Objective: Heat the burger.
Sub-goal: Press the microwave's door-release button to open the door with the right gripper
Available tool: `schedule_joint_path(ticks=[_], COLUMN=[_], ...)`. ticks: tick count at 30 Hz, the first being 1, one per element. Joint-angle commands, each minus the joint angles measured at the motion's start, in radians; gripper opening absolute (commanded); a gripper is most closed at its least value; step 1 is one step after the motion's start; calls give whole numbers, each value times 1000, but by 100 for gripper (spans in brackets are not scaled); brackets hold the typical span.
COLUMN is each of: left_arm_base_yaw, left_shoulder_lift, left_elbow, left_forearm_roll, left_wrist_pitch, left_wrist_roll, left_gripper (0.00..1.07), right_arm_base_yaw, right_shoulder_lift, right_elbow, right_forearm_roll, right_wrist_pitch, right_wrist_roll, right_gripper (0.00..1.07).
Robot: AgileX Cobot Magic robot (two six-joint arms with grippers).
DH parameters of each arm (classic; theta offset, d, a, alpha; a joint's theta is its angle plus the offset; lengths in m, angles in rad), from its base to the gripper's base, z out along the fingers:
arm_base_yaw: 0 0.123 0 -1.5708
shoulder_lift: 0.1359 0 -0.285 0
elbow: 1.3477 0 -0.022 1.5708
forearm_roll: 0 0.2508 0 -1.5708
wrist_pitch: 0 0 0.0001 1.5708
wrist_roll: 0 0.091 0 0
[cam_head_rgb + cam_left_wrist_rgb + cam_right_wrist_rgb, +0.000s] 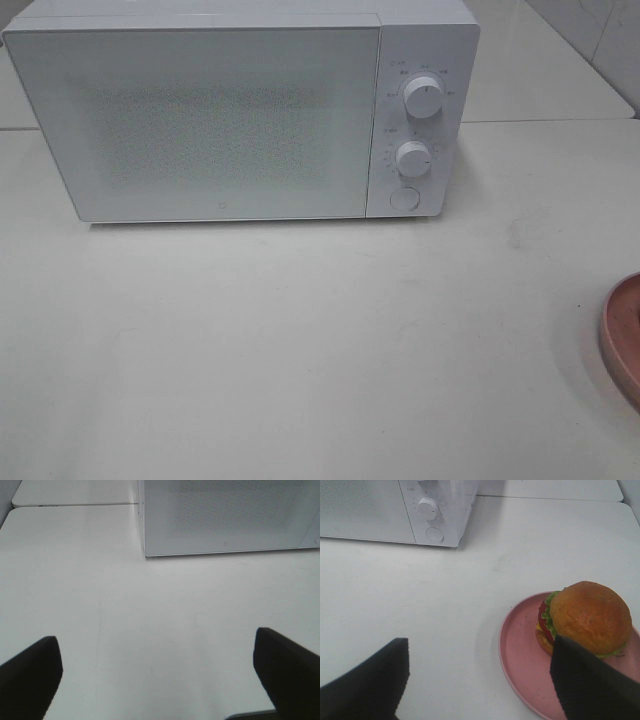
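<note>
White table (300, 350) carries microwave (200, 120), pink plate (622, 340).

One burger (590, 617), one plate (520, 650), one microwave (200, 120)

A white microwave (200, 120) stands near the far edge of the pale tabletop (300, 350), its door (130, 60) shut. On its right panel an upper knob (424, 97) sits above a lower knob (412, 158), with a round button (404, 197) beneath. A pink plate (622, 340) is cut off at the right edge.

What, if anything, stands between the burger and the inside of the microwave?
The microwave has its door shut, blocking the way in. Otherwise only table lies between the burger on its pink plate and the oven.
</note>
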Motion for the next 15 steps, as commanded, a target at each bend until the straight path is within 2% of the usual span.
schedule_joint_path(ticks=[1, 15], left_arm_base_yaw=[2, 2], left_shoulder_lift=[-7, -7], left_elbow=[2, 2], left_forearm_roll=[-9, -9], left_wrist_pitch=[2, 2], left_wrist_roll=[-3, -3], left_gripper=[96, 96], right_arm_base_yaw=[3, 3], right_shoulder_lift=[-27, -26], right_elbow=[1, -3], right_forearm_roll=[3, 3], right_wrist_pitch=[-13, -15], right_wrist_roll=[6, 6], right_gripper=[76, 76])
